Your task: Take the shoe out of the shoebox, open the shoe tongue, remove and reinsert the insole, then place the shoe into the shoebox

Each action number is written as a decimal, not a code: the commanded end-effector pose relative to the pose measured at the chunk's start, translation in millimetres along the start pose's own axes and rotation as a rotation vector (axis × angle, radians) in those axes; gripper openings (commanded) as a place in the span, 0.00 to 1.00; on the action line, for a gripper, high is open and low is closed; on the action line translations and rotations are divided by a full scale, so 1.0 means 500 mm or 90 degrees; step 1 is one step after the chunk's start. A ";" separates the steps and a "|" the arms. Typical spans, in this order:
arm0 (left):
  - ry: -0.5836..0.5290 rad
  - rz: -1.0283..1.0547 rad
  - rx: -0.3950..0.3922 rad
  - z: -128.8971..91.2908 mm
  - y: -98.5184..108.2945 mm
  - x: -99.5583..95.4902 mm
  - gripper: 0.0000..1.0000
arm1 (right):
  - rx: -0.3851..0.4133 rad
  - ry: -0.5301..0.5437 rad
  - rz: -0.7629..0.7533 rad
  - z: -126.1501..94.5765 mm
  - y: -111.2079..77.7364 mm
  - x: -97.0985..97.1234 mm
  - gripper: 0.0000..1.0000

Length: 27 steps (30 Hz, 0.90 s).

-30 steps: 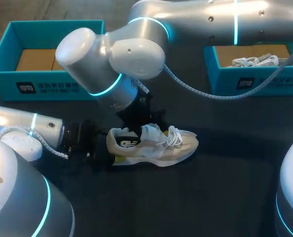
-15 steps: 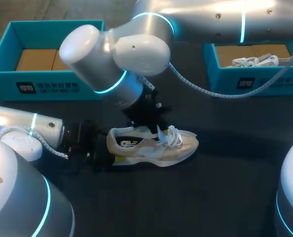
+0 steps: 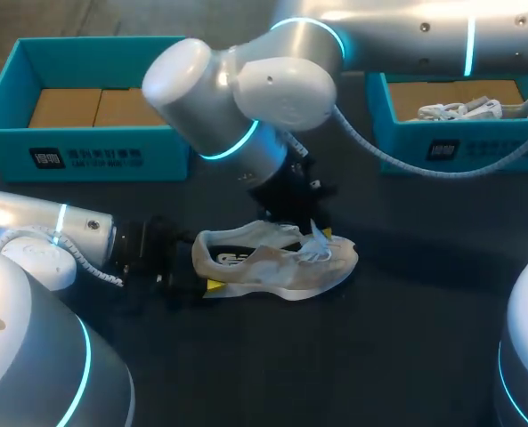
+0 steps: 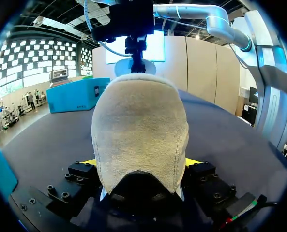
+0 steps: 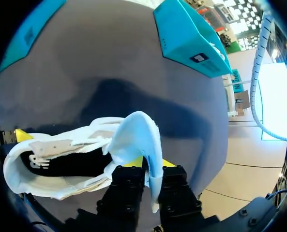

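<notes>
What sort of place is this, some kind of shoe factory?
Most likely a robot test bench: two silver arms at a dark table, the left tool gripping the heel of a sneaker, the right tool pinching its tongue, teal shoeboxes behind.

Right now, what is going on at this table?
The shoe stands on its sole on the table, out of the shoebox. The jaws of the left arm are shut on its heel and steady it. The right arm is over the shoe, jaws shut on the tongue, which is lifted open. No insole lies outside the shoe.
</notes>
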<state>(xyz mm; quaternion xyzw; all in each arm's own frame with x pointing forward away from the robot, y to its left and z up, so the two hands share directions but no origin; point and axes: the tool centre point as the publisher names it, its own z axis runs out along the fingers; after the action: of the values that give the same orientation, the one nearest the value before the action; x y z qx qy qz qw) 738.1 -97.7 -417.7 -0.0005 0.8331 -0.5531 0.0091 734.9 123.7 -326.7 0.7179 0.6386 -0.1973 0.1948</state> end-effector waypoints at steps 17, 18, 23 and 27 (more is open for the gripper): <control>0.001 0.000 -0.002 -0.003 0.006 -0.001 0.00 | 0.040 0.002 0.144 0.062 -0.009 -0.006 1.00; 0.001 0.000 -0.002 -0.003 0.006 -0.001 0.00 | 0.039 0.000 0.146 0.058 -0.009 -0.009 1.00; 0.001 0.000 -0.002 -0.003 0.006 -0.001 0.00 | 0.023 -0.011 0.149 0.030 -0.002 -0.017 1.00; 0.001 0.000 -0.002 -0.003 0.006 -0.001 0.00 | 0.017 -0.024 0.151 0.013 0.005 -0.014 1.00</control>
<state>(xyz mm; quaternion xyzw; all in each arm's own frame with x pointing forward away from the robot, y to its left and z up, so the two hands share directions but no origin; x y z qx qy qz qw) 738.2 -97.3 -417.9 -0.0008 0.8332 -0.5528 0.0092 739.3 102.4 -331.5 0.7338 0.6177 -0.2100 0.1893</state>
